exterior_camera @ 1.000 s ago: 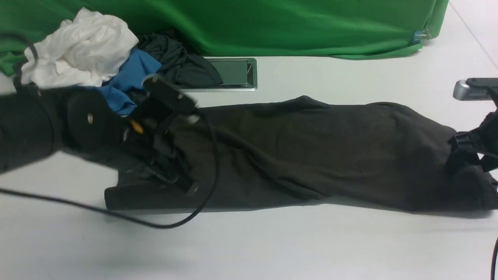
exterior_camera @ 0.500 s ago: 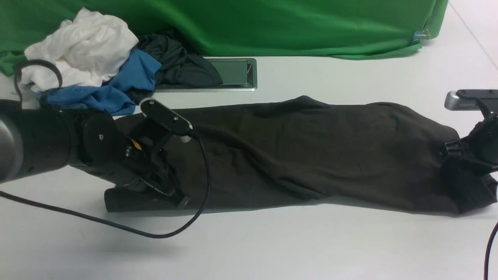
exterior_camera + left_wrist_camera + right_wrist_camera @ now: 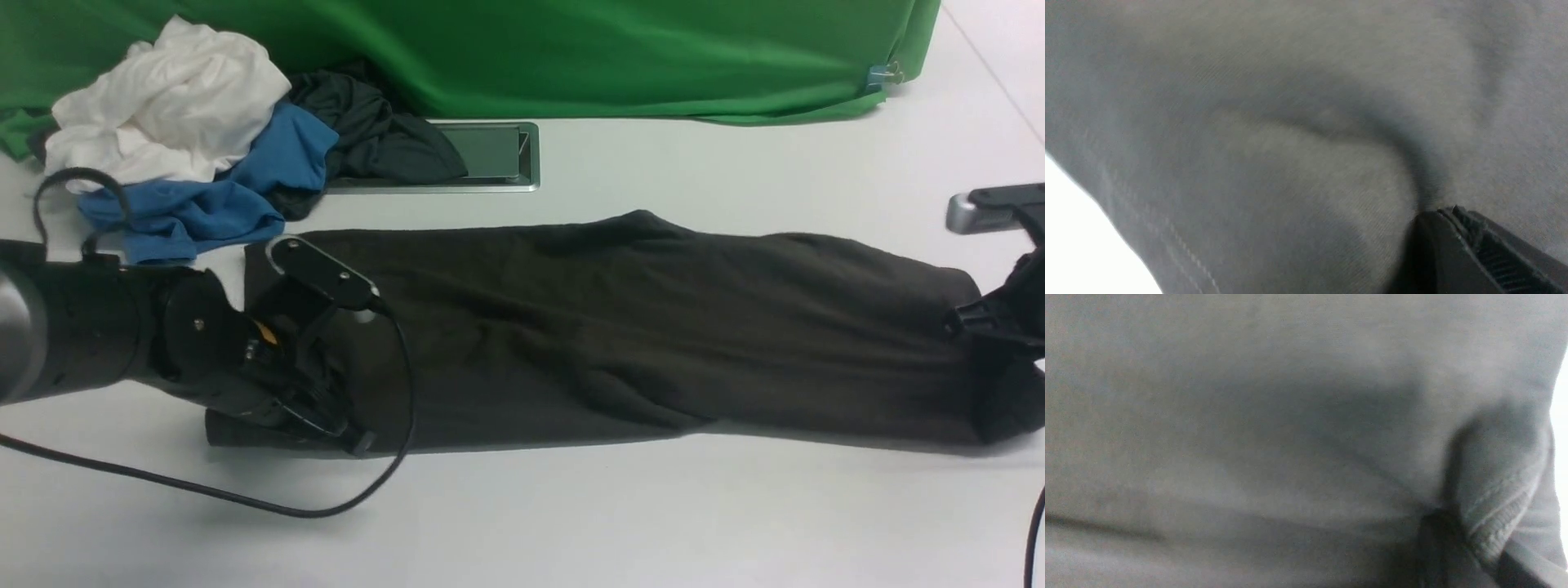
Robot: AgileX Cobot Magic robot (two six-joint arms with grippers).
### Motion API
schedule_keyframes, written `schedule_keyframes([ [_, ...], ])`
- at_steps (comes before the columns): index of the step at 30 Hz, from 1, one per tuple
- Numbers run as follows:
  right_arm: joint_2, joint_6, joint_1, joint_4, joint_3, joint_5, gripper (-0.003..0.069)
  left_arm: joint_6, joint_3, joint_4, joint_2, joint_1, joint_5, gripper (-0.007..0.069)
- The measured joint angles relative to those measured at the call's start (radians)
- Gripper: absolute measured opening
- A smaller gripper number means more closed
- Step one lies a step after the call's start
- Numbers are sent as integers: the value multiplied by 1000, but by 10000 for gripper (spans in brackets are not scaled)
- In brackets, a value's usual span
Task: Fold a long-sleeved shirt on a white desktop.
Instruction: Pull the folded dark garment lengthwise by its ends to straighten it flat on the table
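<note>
No brand, label or writing can be read on anything in these views; the shirt [image 3: 637, 327] shows only plain dark brown-black cloth, folded into a long band that lies flat across the middle of the white table [image 3: 571, 523], running from the left arm to the right one; the left gripper [image 3: 347, 433] sits on the band's left end near its front corner, jaws closed and pinching the cloth, and the left wrist view shows a dark finger [image 3: 1470, 253] pressed into a raised fold of fabric beside a stitched hem; the right gripper [image 3: 992, 359] is at the band's far right end, jaws closed on the shirt, and the right wrist view shows a ribbed, stitched edge [image 3: 1502, 522] bunched against its finger; behind the shirt's left end lies a heap of a white garment [image 3: 171, 106], a blue garment [image 3: 237, 188] and a dark grey garment [image 3: 375, 131]; the grey one lies over the left end of a silver-framed hatch [image 3: 498, 155], which sits just in front of a green cloth [image 3: 571, 49].
</note>
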Motion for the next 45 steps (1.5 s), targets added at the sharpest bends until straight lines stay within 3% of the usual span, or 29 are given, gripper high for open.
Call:
schedule_keyframes([
  [7,-4,7,-10,-9,0,-11,69,-5,2,-1,0,24,-7,17],
  [10,-4,26,-10,-15,0,4,167,-5,2,0,0,24,-6,17],
  [12,-11,50,-10,-25,0,36,332,-5,2,-3,-6,29,1,17],
  [16,-46,76,-13,-29,-7,69,540,-5,4,-28,-37,33,28,17],
  [17,-48,76,-13,-29,-8,69,549,-5,4,-29,-40,33,30,17],
  [18,-64,79,-13,-31,-16,64,602,-5,2,-40,-70,34,48,17],
  [21,-59,80,-24,-27,-21,41,636,-5,-18,-78,-138,35,82,17],
  [25,-6,69,-43,8,-21,24,636,15,-30,-141,-207,27,105,17],
  [34,89,19,-68,66,-37,15,603,64,-35,-141,-313,-129,117,17],
  [37,92,-22,-68,107,-41,26,503,65,-35,-129,-315,-166,121,17],
  [39,95,-81,-64,165,-42,28,371,65,-35,-129,-315,-179,115,17],
  [41,96,-130,-47,194,-42,29,162,65,-35,-122,-315,-180,112,17],
  [45,82,-129,-39,168,-40,39,106,65,-35,-101,-317,-180,118,17],
])
